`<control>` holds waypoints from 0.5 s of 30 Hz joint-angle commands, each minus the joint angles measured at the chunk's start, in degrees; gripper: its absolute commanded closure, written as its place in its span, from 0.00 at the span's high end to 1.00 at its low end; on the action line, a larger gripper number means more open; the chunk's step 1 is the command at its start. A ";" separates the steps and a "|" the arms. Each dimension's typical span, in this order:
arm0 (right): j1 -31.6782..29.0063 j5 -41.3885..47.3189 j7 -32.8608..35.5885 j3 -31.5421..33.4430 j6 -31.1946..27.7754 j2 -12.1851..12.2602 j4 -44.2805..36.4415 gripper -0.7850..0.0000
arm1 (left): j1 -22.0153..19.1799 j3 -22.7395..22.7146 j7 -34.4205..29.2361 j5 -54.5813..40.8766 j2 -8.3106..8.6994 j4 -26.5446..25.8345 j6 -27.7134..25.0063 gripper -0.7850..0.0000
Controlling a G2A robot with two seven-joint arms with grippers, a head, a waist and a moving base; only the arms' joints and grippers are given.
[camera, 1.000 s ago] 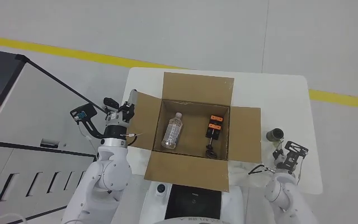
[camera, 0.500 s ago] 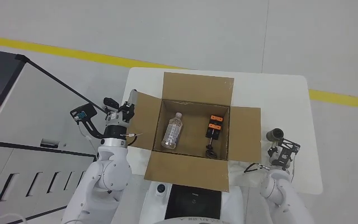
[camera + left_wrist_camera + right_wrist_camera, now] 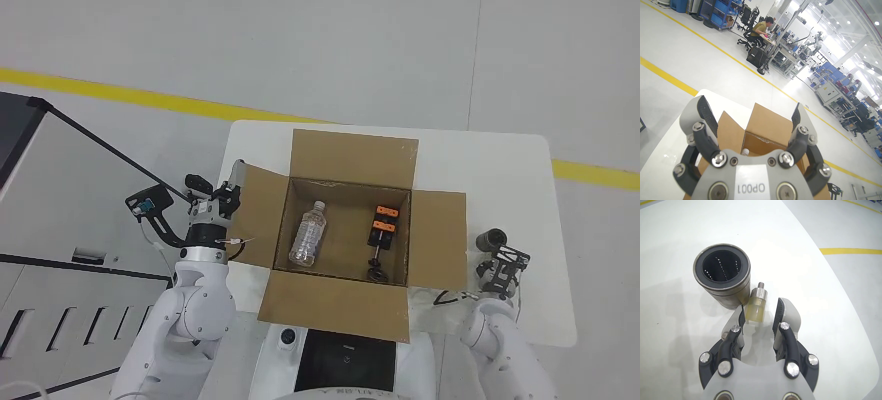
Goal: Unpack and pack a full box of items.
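- Top view: one cardboard box (image 3: 347,160) sits mid-table (image 3: 500,170), all four flaps folded outward.
- Contents of the box, counted: two items.
  - One clear bottle (image 3: 309,233) lies on its side in the left half.
  - One orange-and-black clamp (image 3: 382,232) lies in the right half, well apart from the bottle.
- Items outside the box, counted: two, both on the table to the right of the right flap.
  - One metal bearing (image 3: 722,275), a cylinder with a dark bore.
  - One small stud (image 3: 755,311) with a yellowish body and a metal threaded tip, lying just beside the bearing.
- Grippers, counted: two.
  - Right gripper (image 3: 761,306) is low over the table at the stud, with its fingers partly spread on either side of the yellowish body. One finger (image 3: 742,316) is close against the stud and the other stands off with a gap; nothing is gripped.
  - Left gripper (image 3: 751,121) is at the table's left edge beside the left flap, raised and facing across the box. Its fingers are spread wide and hold nothing. The bottle's white cap shows beyond it in the left wrist view.
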 commanded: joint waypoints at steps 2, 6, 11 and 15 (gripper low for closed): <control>0.16 0.10 -0.11 0.32 -0.05 -0.13 0.49 0.33 | 0.00 0.00 0.00 0.00 0.00 0.00 0.00 1.00; 0.02 0.30 -1.00 0.84 0.01 -0.31 0.35 0.00 | 0.00 0.00 0.00 0.00 0.00 0.00 0.00 1.00; -0.70 0.48 -2.13 1.51 -0.05 -0.51 -0.58 0.00 | 0.00 0.00 0.00 0.00 0.00 0.00 0.00 1.00; -2.70 1.12 -3.54 3.24 -0.07 -0.54 -2.69 0.00 | 0.00 0.00 0.00 0.00 0.00 0.00 0.00 1.00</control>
